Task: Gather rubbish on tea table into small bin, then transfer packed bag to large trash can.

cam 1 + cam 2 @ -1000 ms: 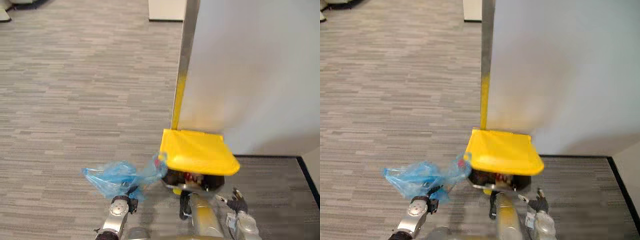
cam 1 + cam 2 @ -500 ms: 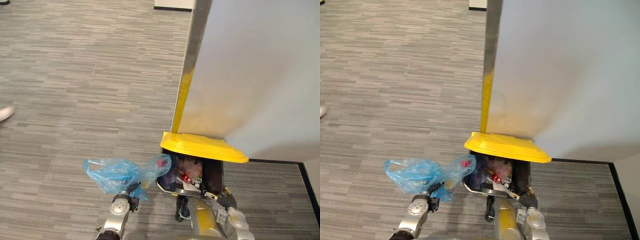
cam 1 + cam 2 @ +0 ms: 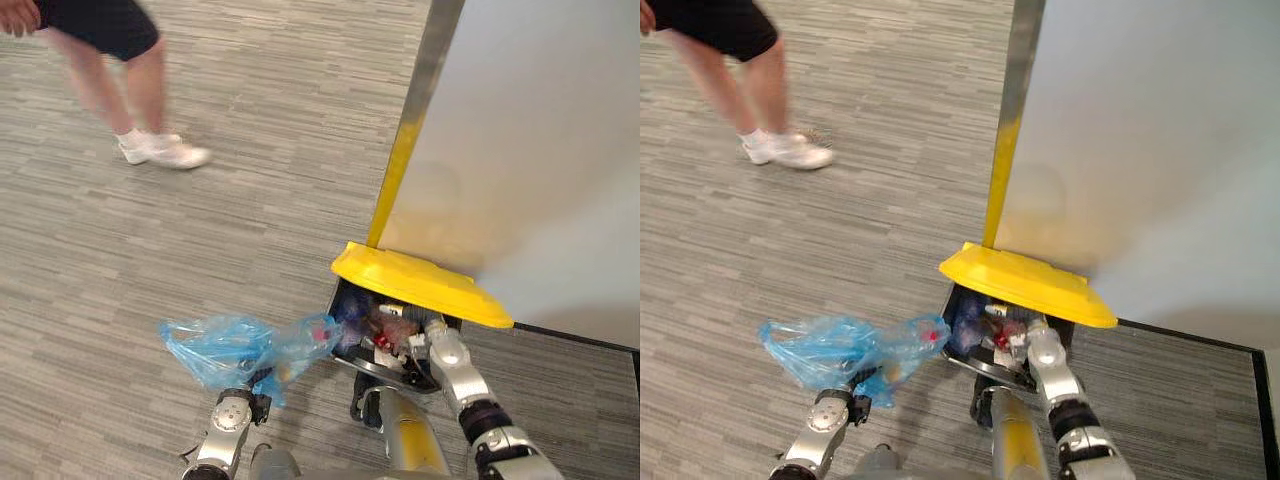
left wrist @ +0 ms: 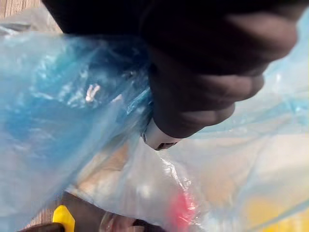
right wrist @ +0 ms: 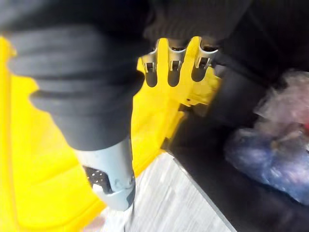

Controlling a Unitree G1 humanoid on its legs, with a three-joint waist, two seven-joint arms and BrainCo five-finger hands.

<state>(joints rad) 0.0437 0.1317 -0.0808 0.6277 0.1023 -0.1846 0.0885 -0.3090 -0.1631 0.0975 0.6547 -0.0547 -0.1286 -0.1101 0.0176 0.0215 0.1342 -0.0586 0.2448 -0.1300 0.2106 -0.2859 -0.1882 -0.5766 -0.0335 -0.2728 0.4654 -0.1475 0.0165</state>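
Note:
A blue plastic bag [image 3: 235, 345] of rubbish hangs just left of the large black trash can [image 3: 385, 370]. My left hand [image 3: 228, 418] is shut on the bag from below, and the left wrist view has the blue film [image 4: 72, 121] wrapped round that hand [image 4: 193, 96]. The can's yellow lid [image 3: 420, 285] is tilted up. My right hand [image 3: 445, 360] reaches under it, with straight fingers [image 5: 176, 60] pressed against the lid's underside [image 5: 38, 169]. Inside the can lie several bagged pieces of rubbish [image 5: 275, 154].
A person's legs and white shoes [image 3: 165, 150] cross the grey carpet at the upper left. A pale wall panel [image 3: 540, 150] with a metal and yellow edge strip [image 3: 405, 150] stands right behind the can. Open carpet lies to the left.
My right hand has risen from beside the can to under the lid, which now stands lifted and shows the rubbish inside. A person has walked in. The camera has shifted.

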